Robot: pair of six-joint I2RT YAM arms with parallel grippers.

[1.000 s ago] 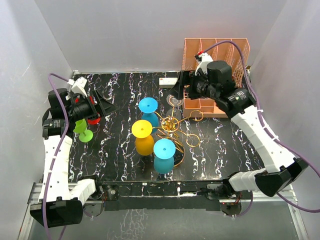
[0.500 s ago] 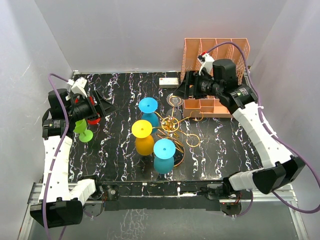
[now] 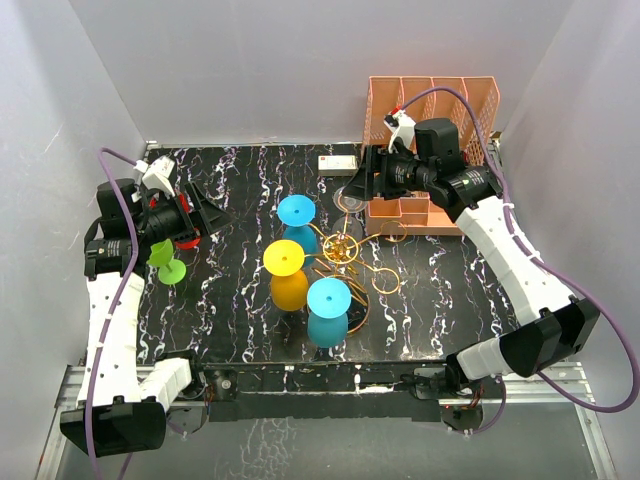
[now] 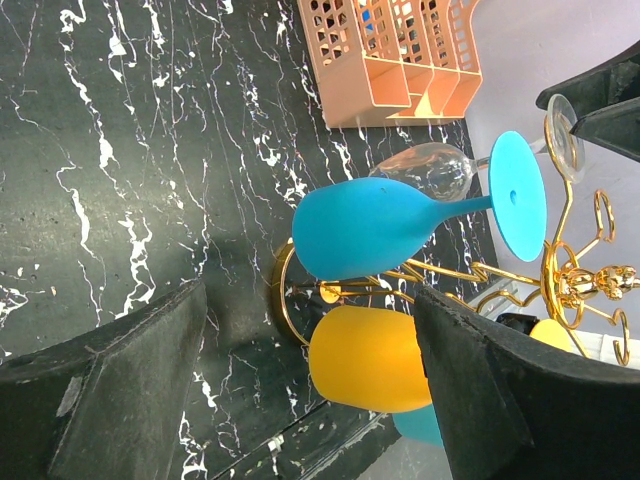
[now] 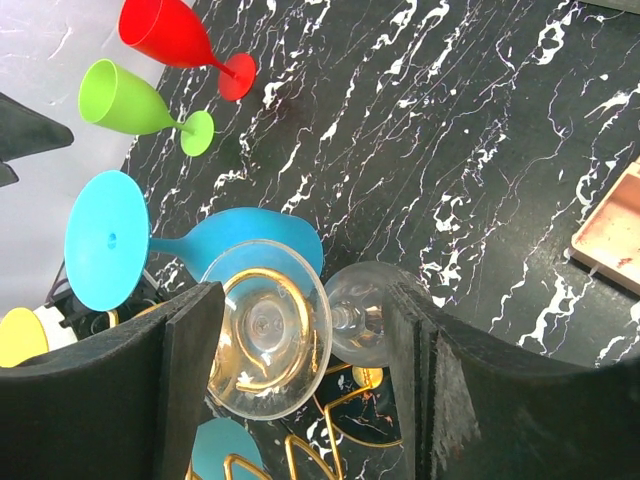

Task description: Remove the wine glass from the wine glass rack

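Note:
The gold wire wine glass rack [image 3: 342, 248] stands mid-table with several glasses hanging bowl-down: blue [image 3: 296, 212], yellow [image 3: 285, 258], cyan [image 3: 328, 298] and a clear wine glass [image 3: 349, 200] on the far arm. My right gripper [image 3: 356, 186] is at that clear wine glass [image 5: 265, 325]. The glass's round foot lies between the two fingers of the right gripper [image 5: 305, 305], with a gap left on the right side. My left gripper [image 3: 205, 212] hangs open at the left, well away from the rack [image 4: 585, 280], holding nothing.
A green glass [image 3: 165, 258] and a red glass [image 3: 188, 238] stand on the table beside the left gripper. The orange slotted organizer [image 3: 430, 110] sits at the back right behind the right wrist. A small white box [image 3: 338, 162] lies at the back edge.
The right gripper's jaws have narrowed around the clear glass's foot, and its wrist has shifted slightly down. The left arm has not moved.

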